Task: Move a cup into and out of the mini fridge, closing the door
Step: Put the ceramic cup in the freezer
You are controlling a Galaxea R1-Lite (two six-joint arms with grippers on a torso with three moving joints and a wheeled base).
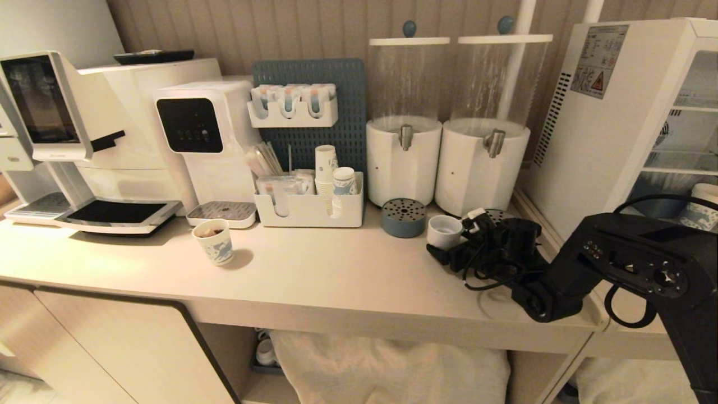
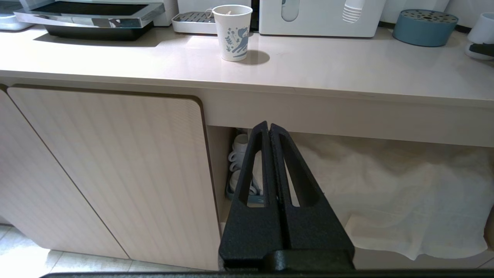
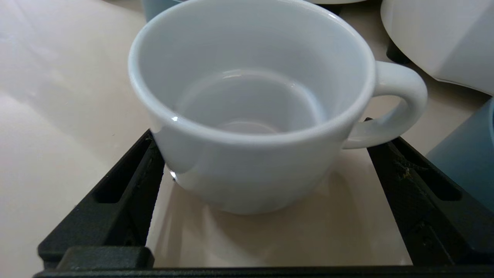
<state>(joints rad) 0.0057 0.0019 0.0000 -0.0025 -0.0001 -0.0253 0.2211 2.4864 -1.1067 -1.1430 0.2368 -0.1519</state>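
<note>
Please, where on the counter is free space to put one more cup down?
The counter is bare between the printed paper cup and the white cup, toward the front edge. It is crowded behind, by the organizer, and around the right gripper.

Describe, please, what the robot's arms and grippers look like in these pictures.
The right arm is matte black and boxy, with loose black cables looping around it. The right gripper and left gripper have black, rough-textured fingers, tapering towards the tips, each pierced by a long slot.

Beige counter (image 1: 314, 275), cup (image 1: 444, 231), paper cup (image 1: 214, 242), 2 dispensers (image 1: 403, 163), organiser (image 1: 308, 210)
</note>
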